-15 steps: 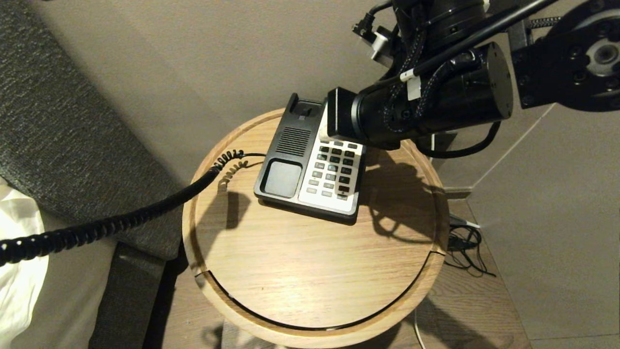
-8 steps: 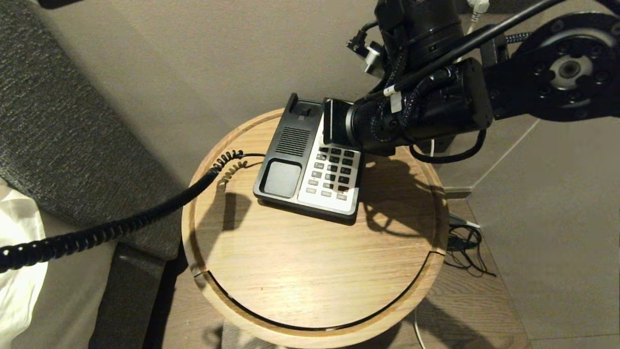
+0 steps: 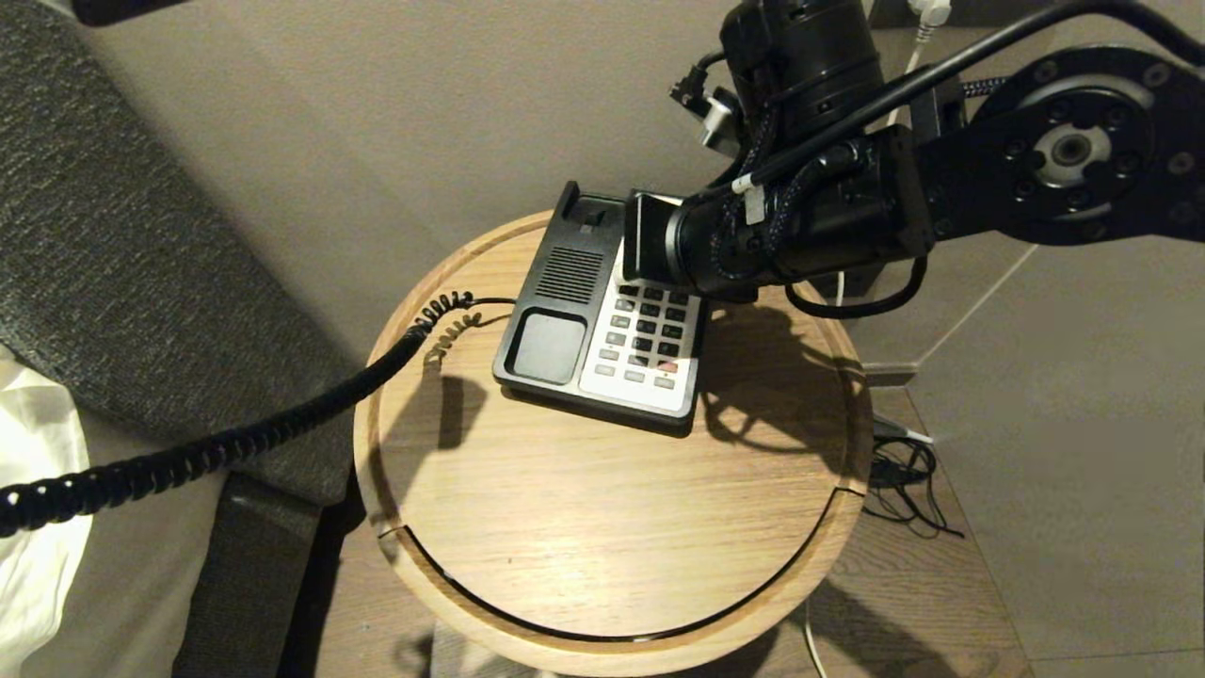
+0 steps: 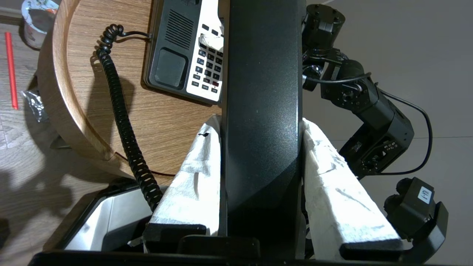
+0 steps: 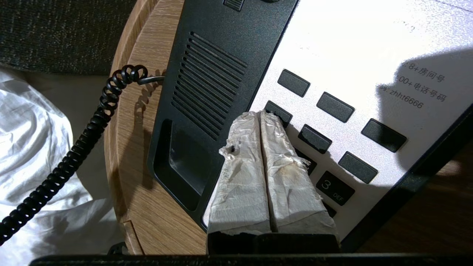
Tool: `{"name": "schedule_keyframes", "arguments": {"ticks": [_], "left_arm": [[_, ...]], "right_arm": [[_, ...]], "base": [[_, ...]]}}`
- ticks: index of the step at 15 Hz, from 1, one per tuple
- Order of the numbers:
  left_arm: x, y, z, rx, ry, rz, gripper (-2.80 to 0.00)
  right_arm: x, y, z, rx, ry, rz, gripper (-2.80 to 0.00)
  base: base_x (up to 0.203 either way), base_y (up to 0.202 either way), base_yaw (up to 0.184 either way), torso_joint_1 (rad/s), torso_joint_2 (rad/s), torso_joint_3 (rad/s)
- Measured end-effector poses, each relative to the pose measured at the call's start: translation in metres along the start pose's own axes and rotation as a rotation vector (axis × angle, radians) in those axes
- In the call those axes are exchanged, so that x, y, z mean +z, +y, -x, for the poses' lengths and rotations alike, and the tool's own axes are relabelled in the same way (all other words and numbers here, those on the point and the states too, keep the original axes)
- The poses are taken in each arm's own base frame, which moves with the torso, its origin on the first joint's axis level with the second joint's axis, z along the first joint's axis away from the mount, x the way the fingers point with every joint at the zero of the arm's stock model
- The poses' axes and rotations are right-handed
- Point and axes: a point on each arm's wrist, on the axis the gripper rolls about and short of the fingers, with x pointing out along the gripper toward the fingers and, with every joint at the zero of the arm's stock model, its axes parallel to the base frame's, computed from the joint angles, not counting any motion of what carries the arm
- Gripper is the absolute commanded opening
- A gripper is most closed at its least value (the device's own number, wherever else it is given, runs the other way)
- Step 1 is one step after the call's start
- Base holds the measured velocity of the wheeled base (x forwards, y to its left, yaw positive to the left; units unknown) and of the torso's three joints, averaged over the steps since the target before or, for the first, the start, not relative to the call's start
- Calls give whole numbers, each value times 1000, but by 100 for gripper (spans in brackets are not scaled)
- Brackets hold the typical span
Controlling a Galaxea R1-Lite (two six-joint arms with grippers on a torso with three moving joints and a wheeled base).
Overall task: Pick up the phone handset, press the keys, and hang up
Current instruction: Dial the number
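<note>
The black phone handset (image 4: 262, 92) is clamped between the white-wrapped fingers of my left gripper (image 4: 260, 120), held off to the left of the table and outside the head view. Its coiled cord (image 3: 235, 438) runs from there to the phone base (image 3: 555, 311) on the round table. My right gripper (image 5: 260, 113) is shut, its two wrapped fingertips pressed together, their tip resting on a dark key in the column beside the speaker grille. The keys (image 3: 650, 330) fill the white faceplate, with one red key in a low row. In the head view the right wrist (image 3: 753, 240) hides the upper keys and the fingertips.
The phone sits at the back of a round wooden table (image 3: 602, 527) with a raised rim. A grey upholstered edge (image 3: 113, 235) and white bedding (image 3: 38, 471) lie to the left. Loose cables (image 3: 904, 480) lie on the floor at the right.
My right arm has shifted left and lowered over the upper keypad. The phone base has stayed put and the cord has barely shifted.
</note>
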Motion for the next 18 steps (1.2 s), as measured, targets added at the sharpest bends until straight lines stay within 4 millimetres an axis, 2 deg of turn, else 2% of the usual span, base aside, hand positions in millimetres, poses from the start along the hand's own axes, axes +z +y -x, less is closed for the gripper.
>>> {"name": "schedule_keyframes", "arguments": {"ticks": [5, 13, 18], "left_arm": [[-1, 1, 2, -1, 1, 0, -280], [-5, 5, 5, 7, 5, 0, -280], [-5, 5, 8, 4, 3, 1, -280]], "right_arm": [[0, -8, -3, -29, 3, 1, -280], [-1, -9, -1, -44, 6, 0, -280], [4, -2, 11, -18, -25, -5, -280]], "base": [[0, 0, 0, 0, 0, 0], [0, 0, 0, 0, 0, 0], [0, 0, 0, 0, 0, 0]]}}
